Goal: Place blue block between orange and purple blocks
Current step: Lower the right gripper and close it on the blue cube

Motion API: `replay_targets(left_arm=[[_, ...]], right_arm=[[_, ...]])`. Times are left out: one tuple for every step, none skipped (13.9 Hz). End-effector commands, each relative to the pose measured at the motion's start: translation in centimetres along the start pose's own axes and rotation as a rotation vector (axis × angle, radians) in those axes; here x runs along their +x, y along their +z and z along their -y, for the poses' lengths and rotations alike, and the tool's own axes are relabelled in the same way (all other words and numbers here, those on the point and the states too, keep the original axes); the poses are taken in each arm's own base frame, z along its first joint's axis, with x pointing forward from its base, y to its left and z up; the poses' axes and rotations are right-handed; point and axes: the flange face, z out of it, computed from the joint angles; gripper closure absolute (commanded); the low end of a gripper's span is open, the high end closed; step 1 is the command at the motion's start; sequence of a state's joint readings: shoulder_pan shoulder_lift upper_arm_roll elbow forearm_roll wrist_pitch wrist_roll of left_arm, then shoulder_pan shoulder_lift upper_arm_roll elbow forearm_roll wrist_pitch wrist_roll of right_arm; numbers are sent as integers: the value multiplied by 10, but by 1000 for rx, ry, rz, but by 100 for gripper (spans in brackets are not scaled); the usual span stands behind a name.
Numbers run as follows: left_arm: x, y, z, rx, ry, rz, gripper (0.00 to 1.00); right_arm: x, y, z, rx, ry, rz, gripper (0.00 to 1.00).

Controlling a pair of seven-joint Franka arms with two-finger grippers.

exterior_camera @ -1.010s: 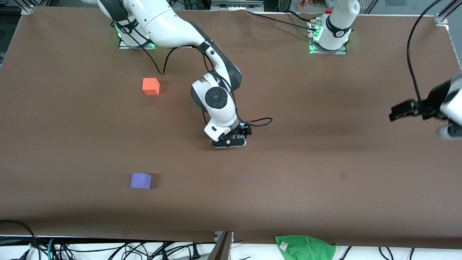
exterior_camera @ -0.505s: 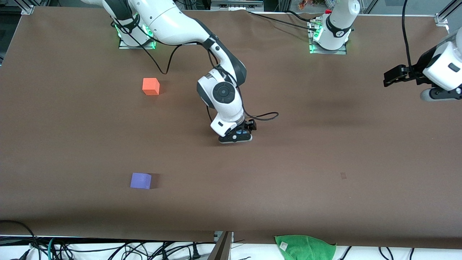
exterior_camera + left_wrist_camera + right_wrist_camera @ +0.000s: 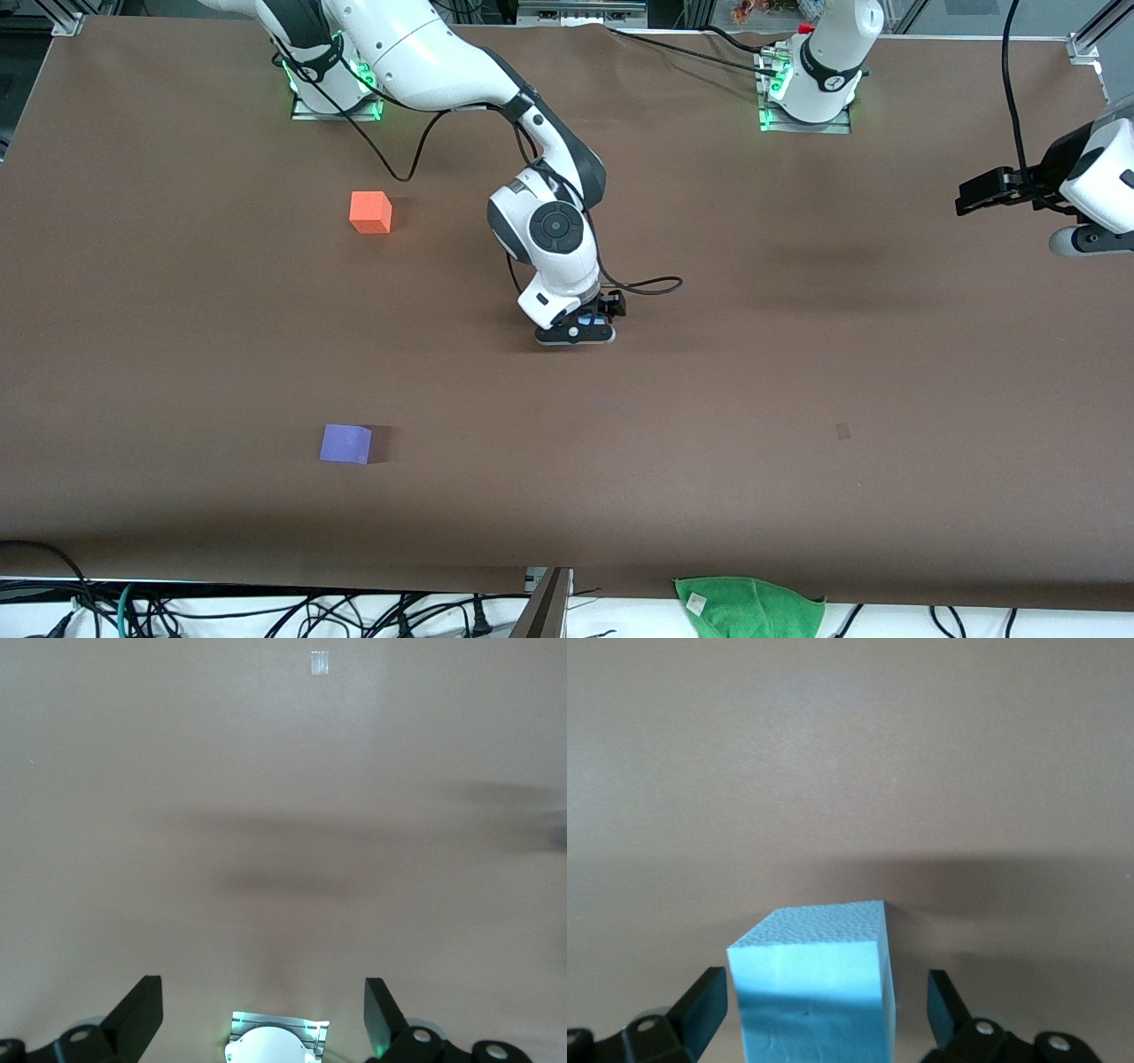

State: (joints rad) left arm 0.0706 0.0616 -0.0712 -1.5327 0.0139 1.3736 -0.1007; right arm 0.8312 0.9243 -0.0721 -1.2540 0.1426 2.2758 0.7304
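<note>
Three cubes on brown surface (image 3: pixel 797 372). Landmark: blue block (image 3: pixel 815 992), near mid-surface, mostly hidden under right pincer in front view.

Nearest front camera: green cloth (image 3: pixel 749 607) at surface edge, nearer than blue block, toward left arm's end. Next: purple block (image 3: pixel 345 443), nearer than blue block, toward right arm's end, well apart from it. Then blue block itself, resting on surface, between spread fingers (image 3: pixel 700 1010) of right pincer (image 3: pixel 578 333); gaps visible on both sides, fingers wide and not touching cube faces. Farther than blue block: orange block (image 3: pixel 370 213), toward right arm's end, well apart. Left pincer (image 3: pixel 264 1019) raised over surface toward left arm's end from blue block, fingers wide, nothing between them; left arm waiting.
</note>
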Motion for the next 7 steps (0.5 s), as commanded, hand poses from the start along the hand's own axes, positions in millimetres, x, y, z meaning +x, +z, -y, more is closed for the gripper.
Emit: replay_targets(left_arm=[[-14,-5,2,-13,16,-11,0],[-15,-6,2,-13,16,-12,0],[-15,-6,2,-13,18,-12,0],[-14,-5,2,-11,16,-11,0],[-12,-3,2,-13,17,-3,0],[-9,-3,3,-13,15,1,0],[-4,1,3,-12,15,9,0]], right_arm=[[-2,0,-1,-15,27,-1,7],[-3,1,-2,-16,27,0,19],[-2,1,-3,-16,31,2,35],[0,1,-5,-11,47,4,52],[1,-1,-5,-9,77,2,63],[3,-2,-7,-9,96,1,72],[11,-10,-12,-4,84,-8,77]])
